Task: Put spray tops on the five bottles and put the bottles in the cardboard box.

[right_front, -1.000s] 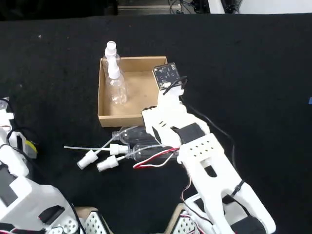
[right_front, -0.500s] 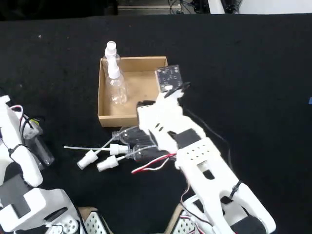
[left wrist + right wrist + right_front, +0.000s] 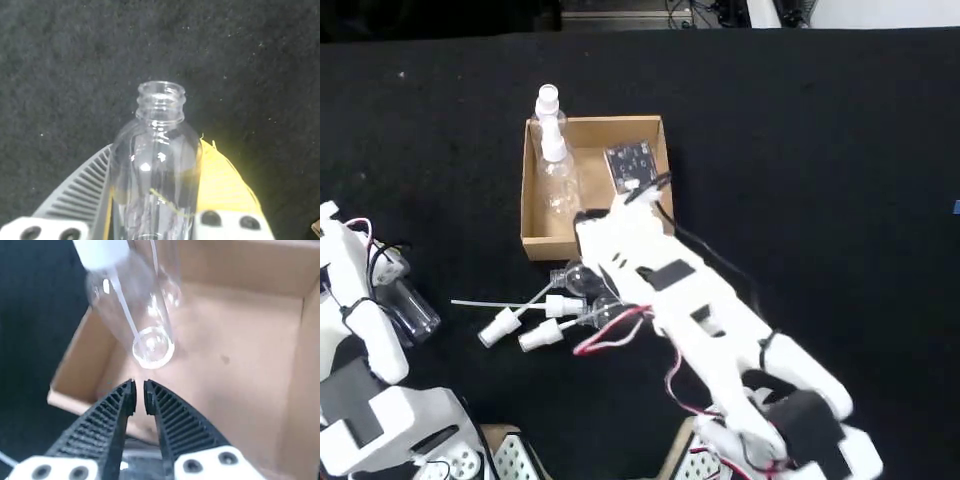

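Observation:
My left gripper (image 3: 157, 150) is shut on a clear bottle (image 3: 157, 165) whose neck is bare, with no spray top on it. In the high view this bottle (image 3: 410, 308) sits low at the table's left edge. My right arm (image 3: 650, 270) stretches over the cardboard box (image 3: 595, 124). The right gripper (image 3: 139, 390) is shut and empty, just above the box floor (image 3: 235, 390). Two capped bottles (image 3: 558, 175) stand in the box's far left corner, and the nearer one (image 3: 127, 315) is right ahead of the fingertips. Two more uncapped bottles (image 3: 582, 290) lie in front of the box.
The lying bottles' white spray tops (image 3: 501, 326) (image 3: 542, 336) lie loose on the left, and their bodies are partly hidden under the right arm. A thin dip tube (image 3: 485, 301) lies beside them. Red and white wires (image 3: 610, 335) hang from the right arm. The black cloth stretches bare on the right.
The right arm has swung left, bringing its gripper over the box interior. The left arm has turned the uncapped bottle at the left edge.

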Controlling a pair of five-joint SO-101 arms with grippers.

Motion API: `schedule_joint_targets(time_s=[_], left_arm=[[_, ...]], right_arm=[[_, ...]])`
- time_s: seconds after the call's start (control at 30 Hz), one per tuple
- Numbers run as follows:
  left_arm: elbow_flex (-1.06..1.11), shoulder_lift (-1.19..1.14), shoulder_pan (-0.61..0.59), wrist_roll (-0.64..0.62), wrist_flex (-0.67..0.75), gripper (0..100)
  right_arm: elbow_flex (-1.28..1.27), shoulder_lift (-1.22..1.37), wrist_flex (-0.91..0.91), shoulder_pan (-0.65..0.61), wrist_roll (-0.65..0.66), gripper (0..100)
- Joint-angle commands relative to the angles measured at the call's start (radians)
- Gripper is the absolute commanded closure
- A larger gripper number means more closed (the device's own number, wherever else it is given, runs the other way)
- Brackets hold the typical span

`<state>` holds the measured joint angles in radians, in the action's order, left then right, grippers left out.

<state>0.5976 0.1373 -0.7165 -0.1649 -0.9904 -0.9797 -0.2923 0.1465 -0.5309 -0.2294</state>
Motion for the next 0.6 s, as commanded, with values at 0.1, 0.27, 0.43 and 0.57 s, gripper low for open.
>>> schedule_joint_targets(time_s=[0.1,0.27,0.43,0.57], left_arm=[[-0.010,0.046,0.008,-0.011,0.020,97],[-0.010,0.052,0.008,-0.011,0.020,97],[-0.010,0.046,0.008,-0.011,0.020,97],[-0.010,0.048,0.008,-0.014,0.015,97]], right_arm=[[0.111,0.045,-0.087,0.000,-0.006,98.7],[0.117,0.056,-0.115,0.023,0.028,98.7],[0.124,0.059,-0.110,0.041,0.091,98.7],[0.124,0.059,-0.112,0.043,0.092,98.7]])
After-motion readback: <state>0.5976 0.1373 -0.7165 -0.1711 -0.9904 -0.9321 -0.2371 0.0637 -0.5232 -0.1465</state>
